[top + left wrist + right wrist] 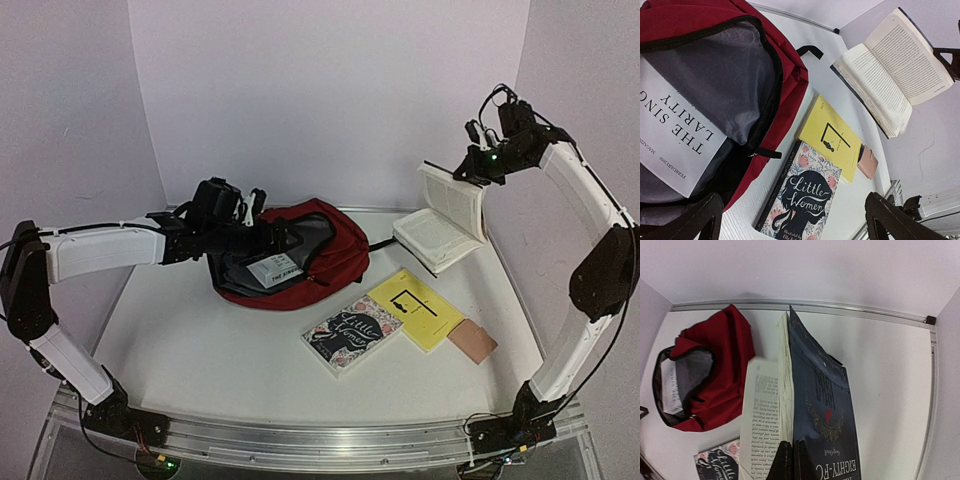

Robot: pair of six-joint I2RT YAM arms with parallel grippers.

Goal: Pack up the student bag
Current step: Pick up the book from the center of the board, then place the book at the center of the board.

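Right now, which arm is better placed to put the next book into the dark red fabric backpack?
Probably right: the right gripper is shut on the dark blue cover of the open paperback. The left gripper is open at the backpack's mouth, holding nothing.

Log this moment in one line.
left claw: open at student bag | right claw: shut on open book | bagged: magazine | table: Little Women, yellow book

The mouth of the student bag gapes, a white magazine covering part (grey lining bare beside). Little Women, a yellow book and the held-up open book crowd its right.
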